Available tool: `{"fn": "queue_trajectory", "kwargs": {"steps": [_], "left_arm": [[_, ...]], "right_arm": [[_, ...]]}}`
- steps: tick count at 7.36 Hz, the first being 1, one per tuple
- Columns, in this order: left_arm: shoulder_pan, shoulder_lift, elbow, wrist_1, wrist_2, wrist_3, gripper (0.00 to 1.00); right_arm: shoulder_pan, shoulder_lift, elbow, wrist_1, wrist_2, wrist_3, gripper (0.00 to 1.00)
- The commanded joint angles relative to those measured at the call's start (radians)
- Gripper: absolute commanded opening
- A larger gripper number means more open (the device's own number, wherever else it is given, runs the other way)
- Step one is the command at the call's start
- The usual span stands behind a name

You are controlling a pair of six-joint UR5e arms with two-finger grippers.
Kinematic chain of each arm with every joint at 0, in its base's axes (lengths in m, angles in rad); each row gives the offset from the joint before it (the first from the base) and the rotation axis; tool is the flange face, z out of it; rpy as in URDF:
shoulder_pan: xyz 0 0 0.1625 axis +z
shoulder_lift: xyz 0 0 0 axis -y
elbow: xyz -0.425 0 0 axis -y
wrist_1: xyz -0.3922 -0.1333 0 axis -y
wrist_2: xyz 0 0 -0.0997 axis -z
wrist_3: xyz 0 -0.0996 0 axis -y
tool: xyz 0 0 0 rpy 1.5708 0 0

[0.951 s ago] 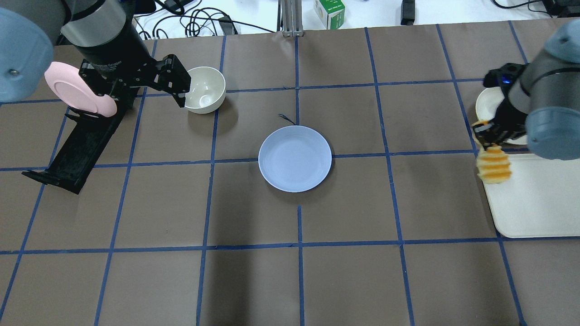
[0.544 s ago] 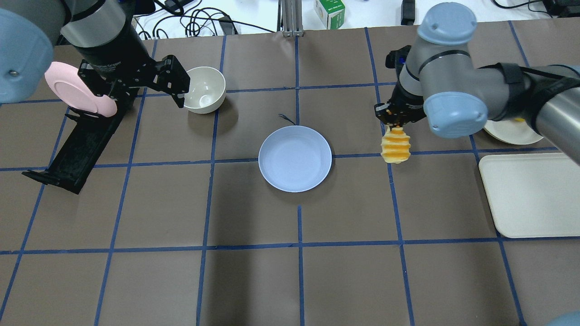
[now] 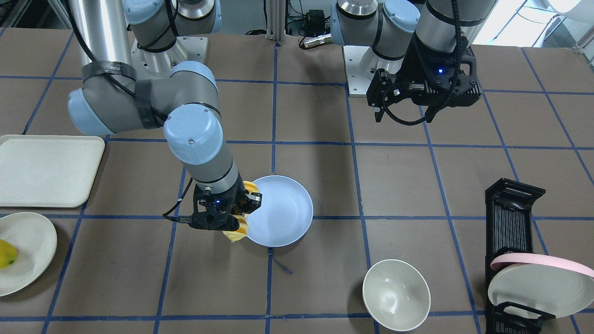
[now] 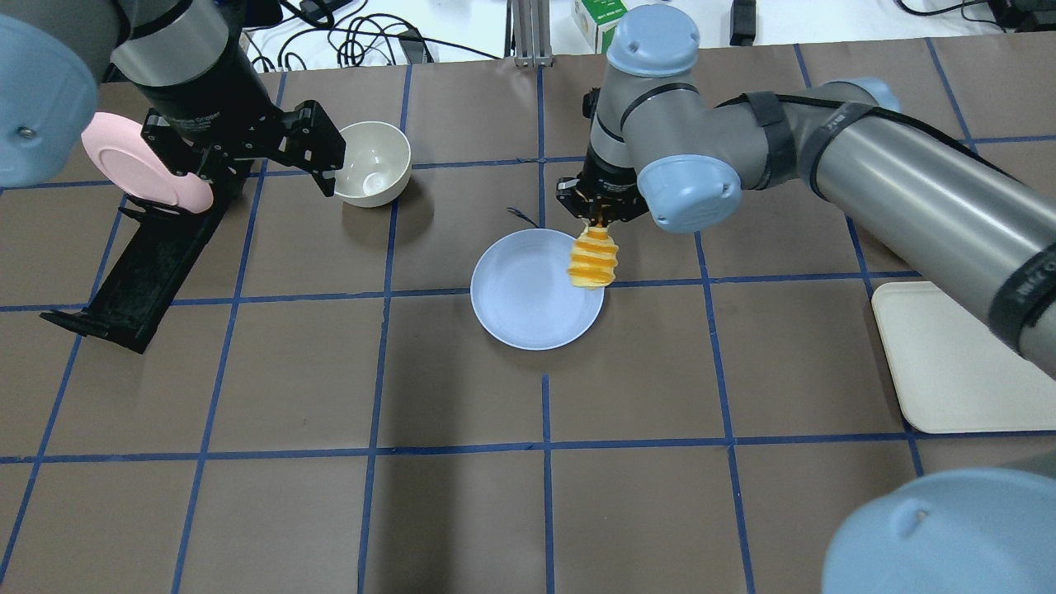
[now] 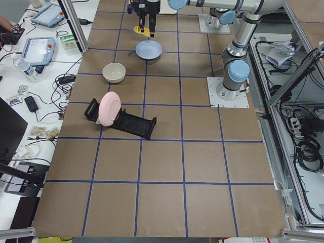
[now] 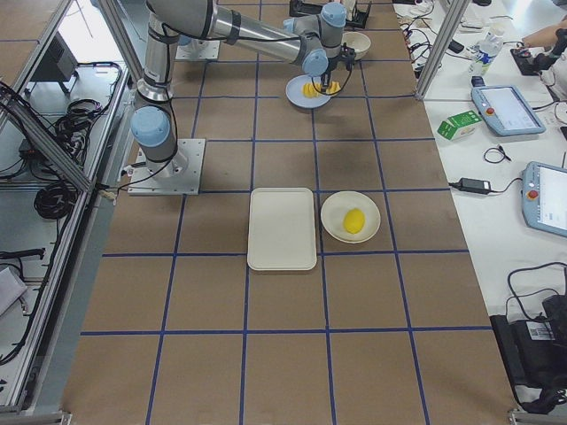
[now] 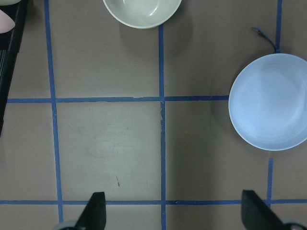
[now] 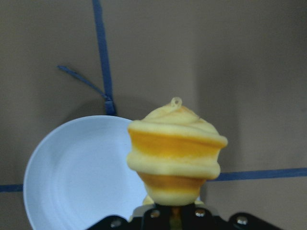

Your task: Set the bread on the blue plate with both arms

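Note:
The bread (image 4: 592, 262), a ridged orange and yellow loaf, is held roughly level in my right gripper (image 4: 600, 219), which is shut on its middle. It is held over the right rim of the blue plate (image 4: 524, 301) in the overhead view. The right wrist view shows the bread (image 8: 175, 148) above the plate's edge (image 8: 81, 172). The front view shows the gripper (image 3: 239, 209) and the bread (image 3: 235, 234) beside the plate (image 3: 283, 213). My left gripper (image 4: 338, 162) is open and empty, high beside the white bowl. Its wrist view shows the plate (image 7: 268, 103) far right.
A white bowl (image 4: 375, 162) stands left of the plate. A black dish rack (image 4: 140, 272) holds a pink-rimmed plate (image 4: 140, 161) at the far left. A cream tray (image 4: 949, 363) lies at the right edge. A cream plate (image 3: 28, 260) holds a yellow fruit (image 3: 7, 254).
My right arm has carried the bread leftward from the tray to the blue plate's right rim. My left arm has not moved.

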Motion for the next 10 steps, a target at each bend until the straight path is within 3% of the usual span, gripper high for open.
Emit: {"fn": "queue_trajectory", "kwargs": {"steps": [1, 2, 3, 4, 8, 9, 10], "left_arm": [[0.0, 0.001, 0.0, 0.0, 0.004, 0.003, 1.0], [0.0, 0.003, 0.0, 0.0, 0.006, 0.003, 1.0], [-0.002, 0.003, 0.0, 0.0, 0.004, 0.0, 1.0], [-0.002, 0.003, 0.0, 0.0, 0.001, 0.004, 1.0], [0.0, 0.003, 0.0, 0.0, 0.0, 0.003, 1.0], [0.0, 0.003, 0.0, 0.0, 0.0, 0.001, 1.0], [0.001, 0.003, 0.0, 0.0, 0.0, 0.003, 1.0]], "right_arm": [[0.076, 0.079, -0.047, -0.015, 0.02, 0.066, 0.0], [0.079, 0.097, -0.044, -0.012, 0.023, 0.061, 0.17], [0.08, 0.116, -0.041, -0.021, 0.02, 0.061, 0.73], [0.082, 0.124, -0.029, -0.036, 0.017, 0.057, 1.0], [0.067, 0.089, -0.049, -0.017, 0.014, 0.028, 1.0], [0.057, 0.038, -0.078, 0.037, -0.03, -0.024, 1.0], [0.036, -0.009, -0.116, 0.125, -0.147, -0.062, 1.0]]}}
